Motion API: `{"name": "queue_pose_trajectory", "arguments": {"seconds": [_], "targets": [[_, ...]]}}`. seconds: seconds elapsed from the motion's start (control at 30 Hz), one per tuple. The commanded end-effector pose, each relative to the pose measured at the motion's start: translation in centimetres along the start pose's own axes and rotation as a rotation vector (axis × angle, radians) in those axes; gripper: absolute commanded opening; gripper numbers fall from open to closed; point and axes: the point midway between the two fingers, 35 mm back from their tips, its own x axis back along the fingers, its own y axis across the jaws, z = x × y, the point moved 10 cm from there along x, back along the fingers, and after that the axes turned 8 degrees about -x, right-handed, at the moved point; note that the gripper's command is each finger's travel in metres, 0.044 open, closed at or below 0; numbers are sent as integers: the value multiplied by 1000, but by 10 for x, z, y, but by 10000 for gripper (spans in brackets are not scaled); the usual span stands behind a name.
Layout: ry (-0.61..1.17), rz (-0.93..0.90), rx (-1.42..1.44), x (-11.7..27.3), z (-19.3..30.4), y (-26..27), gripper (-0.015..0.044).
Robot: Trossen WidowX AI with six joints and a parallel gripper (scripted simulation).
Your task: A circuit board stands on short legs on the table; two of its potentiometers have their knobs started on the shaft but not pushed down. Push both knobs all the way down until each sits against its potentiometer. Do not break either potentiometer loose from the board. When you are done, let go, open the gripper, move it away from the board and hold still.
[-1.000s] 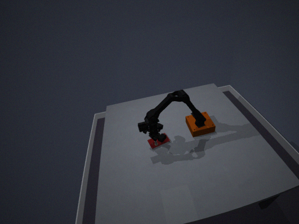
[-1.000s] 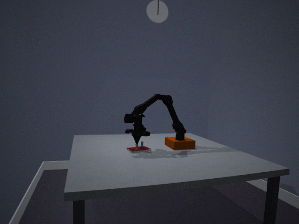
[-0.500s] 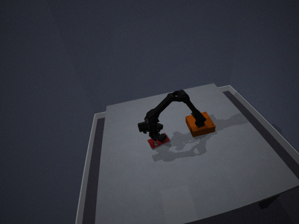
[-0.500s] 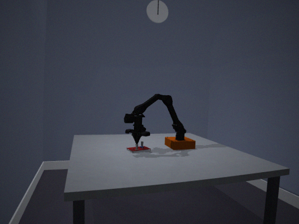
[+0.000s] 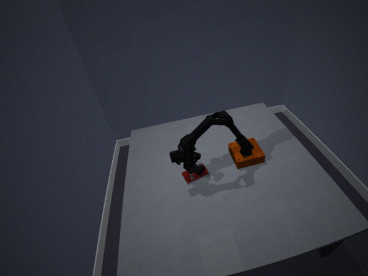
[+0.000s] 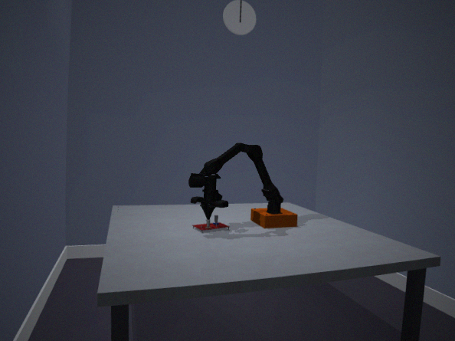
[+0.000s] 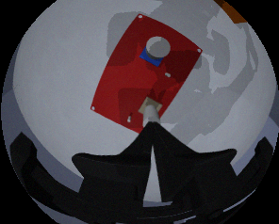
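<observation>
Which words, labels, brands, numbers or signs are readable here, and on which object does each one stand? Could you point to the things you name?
None is readable.
Wall clock (image 6: pixel 232 18): a dark hand, no numerals that I can make out.
Circuit board (image 5: pixel 185 177) (image 6: pixel 199 226) (image 7: pixel 115 77): no lettering visible; any fine print would be too small to read.
Orange base block (image 5: pixel 251 163) (image 6: pixel 281 221) (image 7: pixel 234 12): no label visible.
</observation>
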Motion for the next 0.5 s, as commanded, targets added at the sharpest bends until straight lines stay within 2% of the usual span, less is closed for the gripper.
{"name": "queue_pose_trajectory", "arguments": {"seconds": [0.0, 0.47], "targets": [[-14, 1, -3, -11, 2, 1, 0], [-14, 1, -3, 12, 3, 1, 0]]}}
